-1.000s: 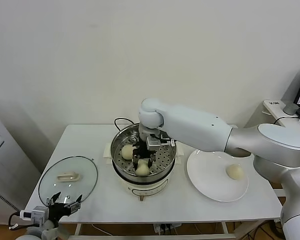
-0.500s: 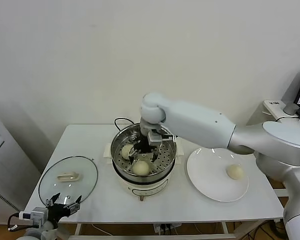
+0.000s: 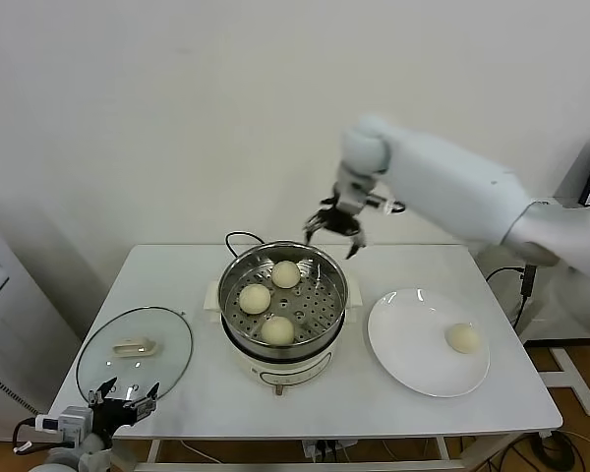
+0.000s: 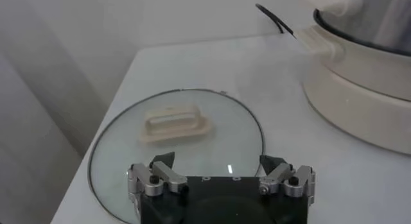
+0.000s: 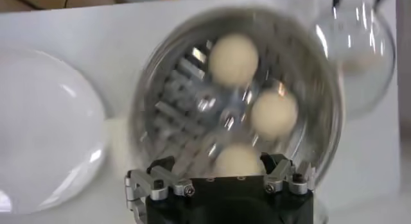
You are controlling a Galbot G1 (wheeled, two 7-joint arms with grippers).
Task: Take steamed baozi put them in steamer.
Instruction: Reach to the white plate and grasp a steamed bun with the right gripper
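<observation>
The steamer [image 3: 326, 305] stands mid-table with three baozi on its perforated tray: one at the back [image 3: 286, 274], one at the left [image 3: 255, 298], one at the front [image 3: 278, 329]. A fourth baozi [image 3: 461, 337] lies on the white plate [image 3: 403, 349] to the right. My right gripper [image 3: 334, 233] is open and empty, raised above the steamer's back right rim. Its wrist view looks down on the steamer [image 5: 308, 84] and the three baozi [image 5: 234, 58]. My left gripper [image 3: 128, 401] is open and empty, low at the table's front left corner, over the lid.
The glass lid [image 3: 167, 344] with its white handle [image 3: 135, 347] lies flat left of the steamer; it also shows in the left wrist view [image 4: 115, 155]. A black cord [image 3: 238, 237] runs behind the steamer. A laptop and desk stand at the far right.
My right gripper let go of a baozi in the steamer, then rose and swung back and to the right, out of the pot. The left arm has not moved.
</observation>
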